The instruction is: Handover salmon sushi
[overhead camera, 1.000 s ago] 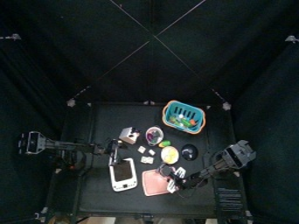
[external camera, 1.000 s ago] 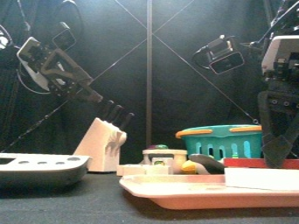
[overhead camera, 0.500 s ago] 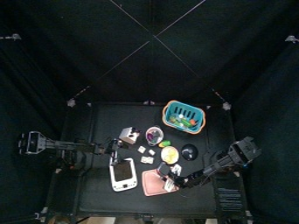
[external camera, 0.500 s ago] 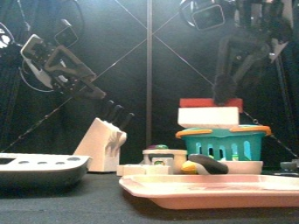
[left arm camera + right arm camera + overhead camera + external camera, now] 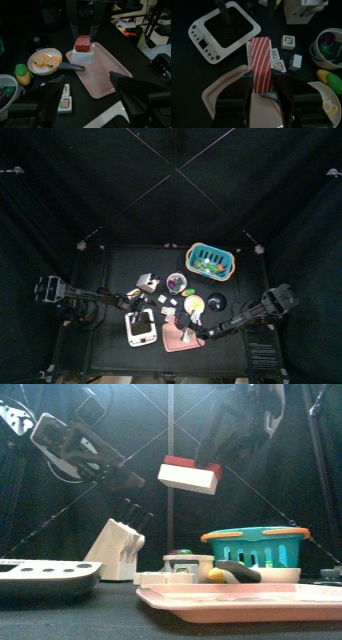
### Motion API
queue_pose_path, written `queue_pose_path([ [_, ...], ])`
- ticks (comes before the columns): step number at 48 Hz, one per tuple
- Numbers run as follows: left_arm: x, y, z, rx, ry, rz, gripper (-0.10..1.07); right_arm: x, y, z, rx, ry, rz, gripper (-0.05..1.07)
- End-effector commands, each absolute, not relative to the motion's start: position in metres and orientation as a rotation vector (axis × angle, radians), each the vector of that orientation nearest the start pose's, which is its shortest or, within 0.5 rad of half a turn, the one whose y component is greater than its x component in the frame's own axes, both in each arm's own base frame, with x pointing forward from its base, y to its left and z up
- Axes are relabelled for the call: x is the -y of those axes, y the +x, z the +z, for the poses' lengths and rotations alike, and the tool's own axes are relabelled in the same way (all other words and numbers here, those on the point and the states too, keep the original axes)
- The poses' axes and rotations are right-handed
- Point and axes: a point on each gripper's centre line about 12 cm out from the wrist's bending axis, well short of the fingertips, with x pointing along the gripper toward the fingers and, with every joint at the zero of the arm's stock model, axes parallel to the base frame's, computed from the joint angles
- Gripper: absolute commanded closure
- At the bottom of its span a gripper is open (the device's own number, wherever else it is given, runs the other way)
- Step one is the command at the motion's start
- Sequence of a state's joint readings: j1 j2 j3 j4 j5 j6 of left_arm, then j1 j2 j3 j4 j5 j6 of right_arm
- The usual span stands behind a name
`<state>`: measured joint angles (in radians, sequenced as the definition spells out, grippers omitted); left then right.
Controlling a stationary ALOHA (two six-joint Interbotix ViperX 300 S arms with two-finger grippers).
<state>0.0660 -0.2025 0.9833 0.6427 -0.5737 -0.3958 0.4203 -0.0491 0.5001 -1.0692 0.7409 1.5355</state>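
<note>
Right gripper (image 5: 262, 85) clamps salmon sushi (image 5: 191, 475) aloft, tilted — over pink tray (image 5: 241, 596); left gripper (image 5: 85, 102) gapes wide, facing it

tray (image 5: 177, 335): set at table front, right of toy cooktop | salmon sushi (image 5: 190, 475): held aloft above tray, between right gripper (image 5: 261, 80) jaws | basket (image 5: 210, 258): placed at back right | knife block (image 5: 120, 549): stood left of jar (image 5: 185, 565) | pan (image 5: 45, 60): laid beside tray
</note>
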Motion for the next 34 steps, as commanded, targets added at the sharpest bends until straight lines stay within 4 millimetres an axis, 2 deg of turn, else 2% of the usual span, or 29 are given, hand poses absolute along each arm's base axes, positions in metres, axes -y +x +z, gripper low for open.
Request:
queue_pose_path([
  [1,0.020,0.335,0.198,-0.235,0.109,-0.302,-0.05,-0.083,0.377,0.245,-0.597,0.152,-0.412,0.55],
  [11,0.019,0.345,0.202,-0.219,0.106,-0.301,-0.05,-0.079,0.381,0.243,-0.595,0.143,-0.420,0.55],
  [34,0.015,0.376,0.191,-0.241,0.086,-0.286,-0.05,-0.078,0.389,0.243,-0.585,0.130,-0.408,0.55],
])
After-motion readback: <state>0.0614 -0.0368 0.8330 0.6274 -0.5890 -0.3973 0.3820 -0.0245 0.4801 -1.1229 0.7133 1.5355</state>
